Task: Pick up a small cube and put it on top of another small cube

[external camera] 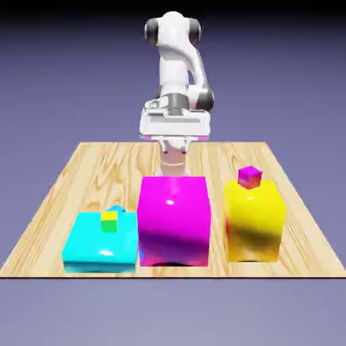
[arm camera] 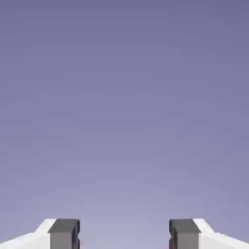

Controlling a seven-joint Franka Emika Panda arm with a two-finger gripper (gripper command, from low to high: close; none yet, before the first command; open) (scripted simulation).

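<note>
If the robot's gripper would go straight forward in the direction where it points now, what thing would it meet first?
Probably nothing: past the open gripper, the hand view shows only plain blue-violet backdrop. How far away that is, I cannot tell.

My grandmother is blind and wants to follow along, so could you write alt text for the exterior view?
A white robot arm's empty, open claw hangs behind a big magenta block. Cyan and yellow blocks flank it, each topped by a tiny cube.
</note>
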